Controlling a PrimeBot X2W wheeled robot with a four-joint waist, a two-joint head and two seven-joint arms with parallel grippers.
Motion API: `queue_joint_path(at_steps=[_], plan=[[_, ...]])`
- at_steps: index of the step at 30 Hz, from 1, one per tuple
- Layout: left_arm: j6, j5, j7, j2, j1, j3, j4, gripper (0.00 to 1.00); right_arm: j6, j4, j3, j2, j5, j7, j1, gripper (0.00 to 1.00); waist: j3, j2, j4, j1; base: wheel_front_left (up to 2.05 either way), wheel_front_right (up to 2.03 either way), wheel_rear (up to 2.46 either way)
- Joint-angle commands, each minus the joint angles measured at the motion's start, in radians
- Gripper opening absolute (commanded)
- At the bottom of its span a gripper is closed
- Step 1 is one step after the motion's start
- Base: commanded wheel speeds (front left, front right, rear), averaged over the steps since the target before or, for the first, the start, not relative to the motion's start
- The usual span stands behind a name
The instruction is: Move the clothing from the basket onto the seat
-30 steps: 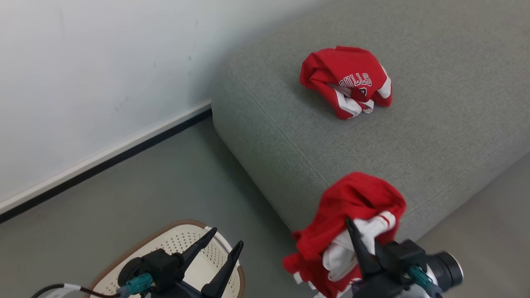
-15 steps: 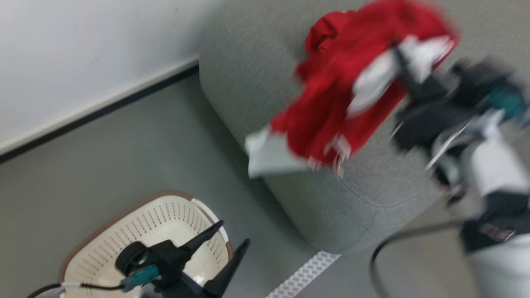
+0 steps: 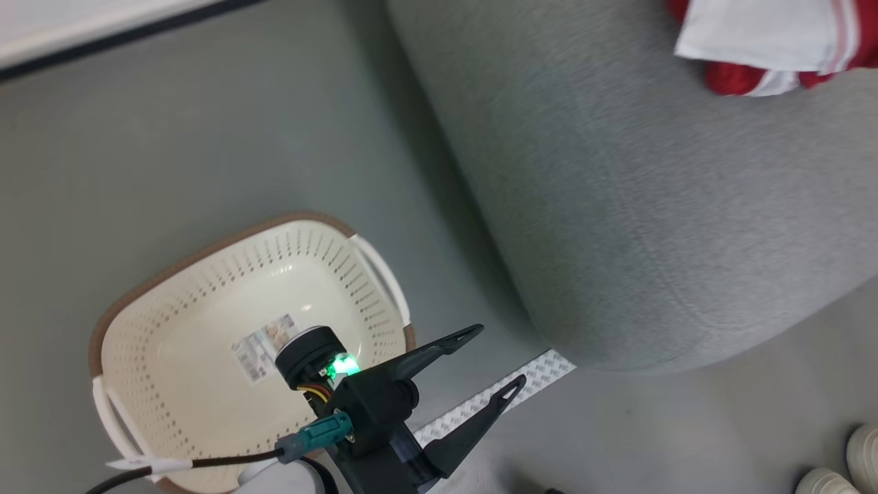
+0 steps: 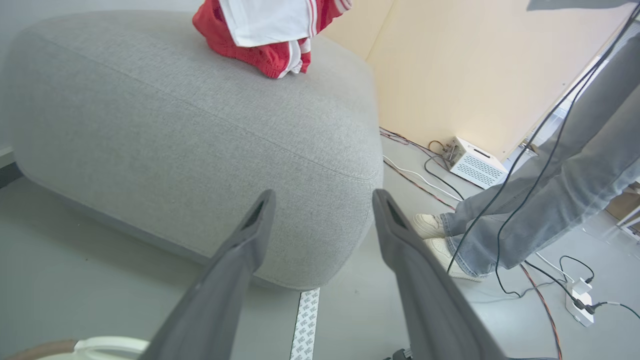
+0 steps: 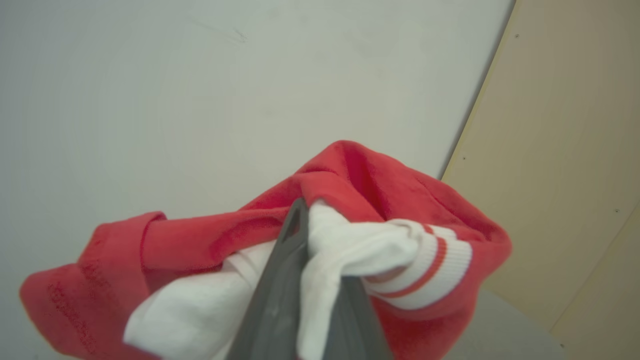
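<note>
The cream basket [image 3: 180, 312] stands on the floor at lower left with nothing in it but a label on its bottom. My left gripper [image 3: 499, 355] hangs open at the basket's right rim, fingers toward the grey seat [image 3: 617, 206]. Red clothing with a white part [image 3: 761, 41] lies at the top right edge of the head view, over the seat top. In the left wrist view this clothing [image 4: 270, 35] hangs down onto the seat [image 4: 175, 125]. My right gripper [image 5: 312, 235] is shut on the red and white clothing [image 5: 380, 195].
A strip of patterned tape [image 3: 490, 401] lies on the floor by the seat's corner. A person in jeans [image 4: 555, 185] stands to the right of the seat, pale shoes [image 3: 847, 463] on the floor. Cables and a white box [image 4: 472, 162] lie beyond.
The head camera has tipped down toward the basket. My right gripper has carried the red clothing from the seat's front edge up over the seat top. The left gripper stays open.
</note>
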Motion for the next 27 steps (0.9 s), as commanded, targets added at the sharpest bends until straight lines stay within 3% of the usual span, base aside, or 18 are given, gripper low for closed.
queue_joint_path(at_steps=[1,5,8,14,20,21,22,27], plan=[[0.004,0.006,-0.008,-0.005,-0.014,-0.002,-0.010,1.00,-0.001,0.016,-0.020,-0.026,-0.014,-0.005,-0.035,0.00,0.131,-0.0002,0.106,-0.0003,0.00,0.00,0.00],[0.008,0.016,-0.019,0.004,-0.004,-0.007,-0.029,1.00,-0.001,0.088,-0.136,-0.061,-0.051,-0.034,-0.080,0.00,0.166,-0.0002,0.120,-0.0003,0.00,0.00,0.00],[0.023,0.019,-0.024,0.012,0.019,-0.005,-0.046,1.00,-0.001,0.143,-0.225,-0.048,-0.077,-0.074,-0.042,0.00,0.184,-0.0002,0.115,-0.0003,0.00,0.00,0.00],[0.047,0.024,-0.003,0.048,0.046,0.006,-0.088,1.00,-0.001,0.249,-0.317,0.048,-0.118,-0.159,0.057,0.00,0.226,-0.0002,0.092,-0.0003,0.00,0.00,0.00],[0.061,0.024,0.005,0.061,0.066,0.001,-0.110,1.00,-0.001,0.311,-0.331,0.140,-0.178,-0.216,0.106,0.00,0.235,-0.0002,0.080,-0.0003,0.00,0.00,0.00],[0.063,0.024,0.006,0.060,0.071,-0.002,-0.112,1.00,-0.001,0.321,-0.334,0.149,-0.193,-0.223,0.107,0.39,0.234,-0.0002,0.078,-0.0003,0.00,0.00,0.00],[0.061,0.022,0.008,0.060,0.074,-0.008,-0.112,1.00,-0.001,0.329,-0.340,0.160,-0.204,-0.229,0.110,1.00,0.232,-0.0002,0.078,-0.0003,0.00,0.00,0.00],[0.057,0.007,-0.010,0.057,0.078,-0.012,-0.098,1.00,-0.001,0.361,-0.395,0.215,-0.254,-0.242,0.111,1.00,0.185,-0.0002,0.093,-0.0003,0.00,0.00,0.00]])
